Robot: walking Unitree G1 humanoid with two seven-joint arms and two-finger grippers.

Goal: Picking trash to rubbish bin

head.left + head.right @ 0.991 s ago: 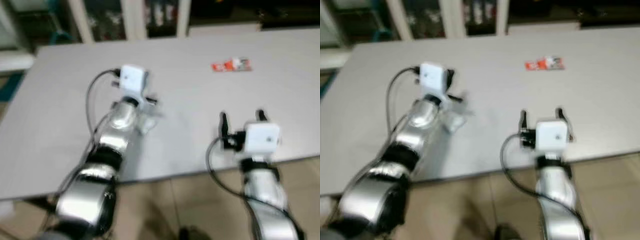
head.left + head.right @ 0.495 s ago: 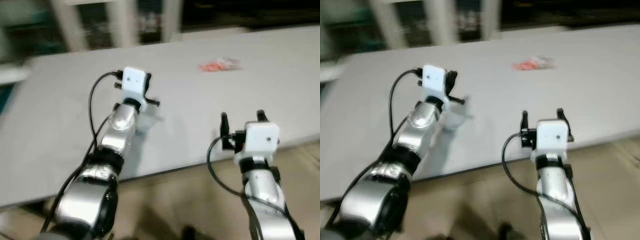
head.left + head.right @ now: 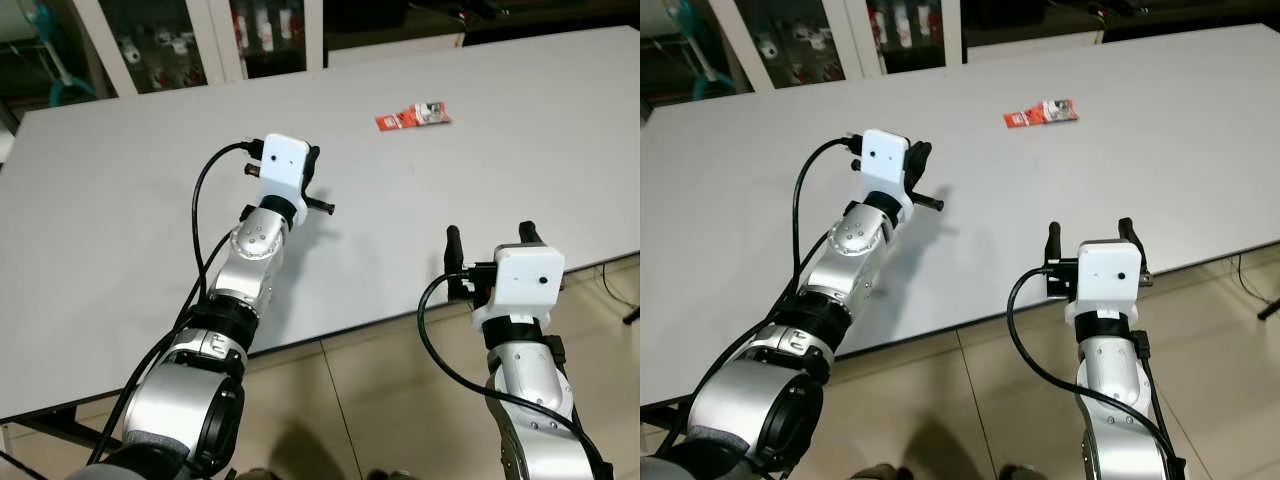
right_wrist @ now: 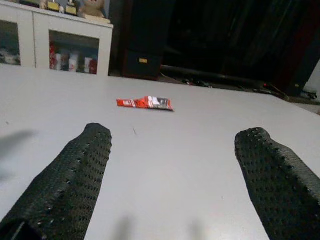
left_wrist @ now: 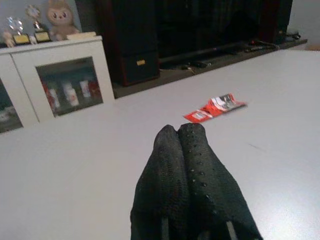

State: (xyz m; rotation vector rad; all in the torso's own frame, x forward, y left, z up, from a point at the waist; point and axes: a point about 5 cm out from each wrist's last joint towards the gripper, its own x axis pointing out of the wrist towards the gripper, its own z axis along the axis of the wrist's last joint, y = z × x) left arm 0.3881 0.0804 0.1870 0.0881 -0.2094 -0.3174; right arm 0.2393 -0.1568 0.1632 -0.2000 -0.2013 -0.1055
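Red and white, the wrapper (image 3: pixel 413 117) lies flat on the grey table (image 3: pixel 120 210), far and right of centre, well apart from both grippers. The right gripper (image 4: pixel 175 165) hovers at the near edge with fingers spread wide and already faces it, while the left gripper (image 5: pixel 179 134), fingers pressed together, hangs over mid-table. I judge the right should reach straight ahead, come down low, and pinch an edge, since a flat wrapper tends to slide.

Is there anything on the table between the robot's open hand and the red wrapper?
No, just bare grey table between the right gripper and the red wrapper, as the right wrist view shows.
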